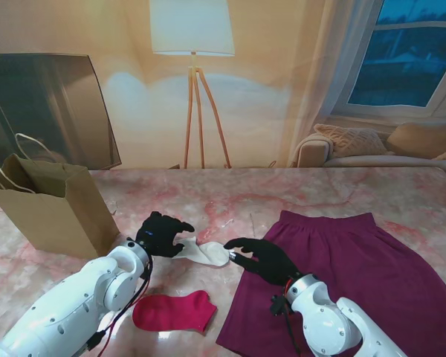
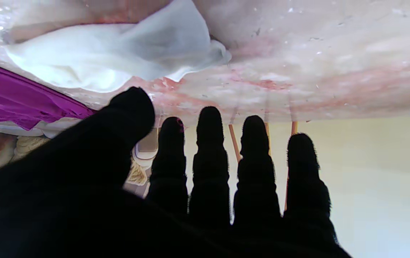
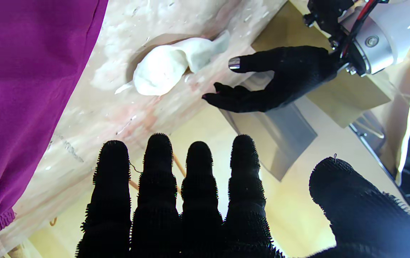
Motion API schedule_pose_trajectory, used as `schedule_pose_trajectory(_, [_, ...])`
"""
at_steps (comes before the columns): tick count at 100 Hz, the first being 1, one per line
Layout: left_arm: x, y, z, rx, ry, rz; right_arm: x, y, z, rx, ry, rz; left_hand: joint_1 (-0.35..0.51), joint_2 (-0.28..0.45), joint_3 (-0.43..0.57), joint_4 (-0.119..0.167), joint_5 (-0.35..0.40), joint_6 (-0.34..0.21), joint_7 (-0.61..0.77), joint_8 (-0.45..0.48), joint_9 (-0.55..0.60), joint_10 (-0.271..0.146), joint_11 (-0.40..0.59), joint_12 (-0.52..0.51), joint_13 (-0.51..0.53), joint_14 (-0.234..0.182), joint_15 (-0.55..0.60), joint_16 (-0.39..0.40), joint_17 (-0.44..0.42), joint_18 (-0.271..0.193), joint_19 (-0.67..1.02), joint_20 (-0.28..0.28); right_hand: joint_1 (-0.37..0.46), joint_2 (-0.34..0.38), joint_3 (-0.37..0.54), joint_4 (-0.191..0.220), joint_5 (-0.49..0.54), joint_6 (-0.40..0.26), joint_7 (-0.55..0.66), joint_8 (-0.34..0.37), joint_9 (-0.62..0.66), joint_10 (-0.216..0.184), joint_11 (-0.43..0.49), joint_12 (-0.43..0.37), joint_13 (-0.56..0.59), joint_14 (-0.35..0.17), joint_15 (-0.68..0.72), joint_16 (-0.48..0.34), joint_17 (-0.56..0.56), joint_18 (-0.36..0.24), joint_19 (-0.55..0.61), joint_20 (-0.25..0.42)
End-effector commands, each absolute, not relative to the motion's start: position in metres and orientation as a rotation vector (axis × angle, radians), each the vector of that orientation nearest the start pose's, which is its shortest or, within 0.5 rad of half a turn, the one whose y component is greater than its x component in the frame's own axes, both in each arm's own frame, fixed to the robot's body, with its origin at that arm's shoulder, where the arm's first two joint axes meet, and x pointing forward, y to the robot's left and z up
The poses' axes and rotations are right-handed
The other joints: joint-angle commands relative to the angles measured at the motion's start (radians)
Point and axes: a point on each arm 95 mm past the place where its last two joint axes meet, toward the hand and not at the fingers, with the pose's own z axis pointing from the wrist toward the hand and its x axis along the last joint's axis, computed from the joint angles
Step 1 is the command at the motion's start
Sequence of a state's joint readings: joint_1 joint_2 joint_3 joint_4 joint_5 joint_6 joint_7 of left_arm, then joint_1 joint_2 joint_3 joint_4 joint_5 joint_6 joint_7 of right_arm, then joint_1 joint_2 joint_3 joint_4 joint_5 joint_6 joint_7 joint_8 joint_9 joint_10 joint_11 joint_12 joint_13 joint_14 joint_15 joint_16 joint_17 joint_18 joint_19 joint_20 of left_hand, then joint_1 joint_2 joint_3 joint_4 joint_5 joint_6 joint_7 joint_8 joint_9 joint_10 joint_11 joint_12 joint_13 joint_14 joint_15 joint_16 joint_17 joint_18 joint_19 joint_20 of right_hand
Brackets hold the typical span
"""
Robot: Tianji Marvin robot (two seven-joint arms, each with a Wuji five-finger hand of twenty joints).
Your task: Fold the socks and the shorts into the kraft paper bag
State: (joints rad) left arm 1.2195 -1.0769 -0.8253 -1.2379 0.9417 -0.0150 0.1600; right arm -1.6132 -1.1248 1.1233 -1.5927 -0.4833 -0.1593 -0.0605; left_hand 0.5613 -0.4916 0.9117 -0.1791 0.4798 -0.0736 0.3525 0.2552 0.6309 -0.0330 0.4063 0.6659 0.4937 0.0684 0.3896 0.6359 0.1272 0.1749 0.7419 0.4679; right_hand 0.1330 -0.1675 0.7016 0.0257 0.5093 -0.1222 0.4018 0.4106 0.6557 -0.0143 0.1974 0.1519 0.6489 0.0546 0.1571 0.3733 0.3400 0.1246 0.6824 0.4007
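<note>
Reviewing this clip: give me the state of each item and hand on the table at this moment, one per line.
Kraft paper bag: upright, mouth open.
White sock: crumpled, lying between the hands.
Red sock: flat, unfolded.
Shorts: spread flat, unfolded.
Left hand: open, beside the white sock.
Right hand: open, holding nothing.

Pink-veined marble table (image 1: 297,193): fills the lower half of the frame. On it: kraft paper bag (image 1: 56,204), upright, open, left edge; white sock (image 1: 204,253), crumpled, centre; red sock (image 1: 175,311), flat, lower centre-left; magenta shorts (image 1: 364,275), spread flat, lower right.
</note>
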Motion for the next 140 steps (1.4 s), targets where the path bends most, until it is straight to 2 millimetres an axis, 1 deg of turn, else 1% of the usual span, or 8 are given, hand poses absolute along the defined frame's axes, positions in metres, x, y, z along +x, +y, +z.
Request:
schedule_pose_trajectory(1, [0.458, -0.039, -0.365, -1.052, 1.684, -1.446, 0.365, 0.047, -0.351, -1.932, -1.563, -2.294, -0.018, -0.005, 0.02, 0.061, -0.029, -0.004, 0.019, 0.006, -0.056, 0.016, -0.017, 0.01, -0.031, 0.021, -0.004, 0.011, -0.01, 0.003, -0.005, 0.013, 0.026, 0.017, -0.02, -0.041, 0.0, -0.025, 0.015, 0.009, -0.005, -0.004, 0.013, 0.013, 0.016, 0.005, 0.024, 0.025, 0.002, -0.004, 0.029, 0.039])
schedule_pose_trajectory(30, [0.465, -0.045, -0.37, -1.055, 1.696, -1.416, 0.363, 0.047, -0.351, -1.929, -1.565, -2.287, -0.011, 0.012, 0.012, 0.064, -0.216, -0.025, -0.085, -0.048, -0.22, 0.036, -0.112, -0.091, -0.081, 0.018, -0.005, 0.005, -0.022, -0.003, -0.007, 0.024, 0.026, 0.017, -0.02, -0.041, 0.004, -0.028, 0.016, 0.01, -0.006, -0.006, 0.013, 0.013, 0.015, 0.003, 0.024, 0.024, 0.003, -0.003, 0.029, 0.039])
schedule_pose_trajectory(50, [0.468, -0.046, -0.373, -1.086, 1.779, -1.367, 0.363, 0.045, -0.353, -1.936, -1.556, -2.284, 0.013, 0.011, 0.013, 0.064, -0.153, -0.073, -0.023, -0.021, -0.291, 0.052, -0.136, -0.142, -0.136, 0.023, -0.018, -0.003, -0.053, -0.009, -0.031, 0.026, 0.026, 0.017, -0.02, -0.04, 0.003, -0.027, 0.017, 0.01, -0.005, -0.005, 0.014, 0.013, 0.014, 0.003, 0.023, 0.024, 0.002, -0.004, 0.029, 0.039])
schedule_pose_trajectory(85, [0.465, -0.039, -0.383, -1.121, 1.865, -1.277, 0.361, 0.043, -0.353, -1.942, -1.544, -2.288, -0.013, 0.009, 0.021, 0.064, -0.09, -0.104, 0.398, 0.33, -0.339, 0.079, -0.161, -0.182, -0.19, 0.022, -0.022, -0.018, -0.076, -0.023, -0.049, 0.038, 0.026, 0.017, -0.02, -0.041, 0.001, -0.028, 0.015, 0.009, -0.004, -0.005, 0.014, 0.013, 0.015, 0.001, 0.024, 0.024, 0.002, -0.004, 0.029, 0.039])
schedule_pose_trajectory(90, [0.465, -0.038, -0.384, -1.118, 1.862, -1.281, 0.361, 0.043, -0.354, -1.943, -1.543, -2.288, 0.025, -0.02, -0.018, 0.005, -0.089, -0.129, 0.517, 0.445, -0.327, 0.082, -0.158, -0.182, -0.185, 0.024, -0.02, -0.022, -0.073, -0.02, -0.042, 0.038, 0.026, 0.017, -0.02, -0.041, 0.0, -0.027, 0.015, 0.009, -0.004, -0.006, 0.013, 0.013, 0.015, 0.002, 0.023, 0.023, 0.002, -0.005, 0.029, 0.039])
schedule_pose_trajectory(115, [0.459, -0.028, -0.384, -1.096, 1.779, -1.343, 0.361, 0.043, -0.354, -1.945, -1.539, -2.289, 0.122, -0.106, -0.071, -0.03, 0.017, -0.226, 0.757, 0.552, 0.01, 0.095, -0.125, -0.225, 0.027, 0.047, -0.022, -0.092, -0.004, 0.026, 0.023, 0.025, 0.027, 0.016, -0.019, -0.041, -0.001, -0.026, 0.014, 0.008, -0.004, -0.005, 0.013, 0.013, 0.015, 0.003, 0.023, 0.023, 0.003, -0.005, 0.029, 0.038])
schedule_pose_trajectory(128, [0.455, -0.024, -0.381, -1.098, 1.723, -1.385, 0.361, 0.043, -0.355, -1.94, -1.539, -2.288, 0.146, -0.139, -0.035, -0.03, 0.022, -0.227, 0.766, 0.547, 0.262, 0.034, -0.05, -0.211, 0.27, 0.029, 0.06, -0.078, 0.062, 0.052, 0.073, 0.03, 0.027, 0.017, -0.02, -0.041, -0.003, -0.024, 0.014, 0.008, -0.003, -0.004, 0.013, 0.013, 0.016, 0.004, 0.024, 0.023, 0.003, -0.004, 0.029, 0.038])
schedule_pose_trajectory(140, [0.45, -0.02, -0.378, -1.084, 1.695, -1.422, 0.361, 0.044, -0.356, -1.938, -1.537, -2.288, 0.181, -0.17, 0.01, -0.03, 0.05, -0.247, 0.761, 0.519, 0.468, -0.04, -0.135, 0.222, 0.356, 0.004, 0.16, 0.014, 0.098, 0.056, 0.131, 0.024, 0.027, 0.017, -0.02, -0.041, -0.004, -0.025, 0.013, 0.008, -0.002, -0.004, 0.013, 0.013, 0.015, 0.003, 0.024, 0.023, 0.002, -0.004, 0.029, 0.038])
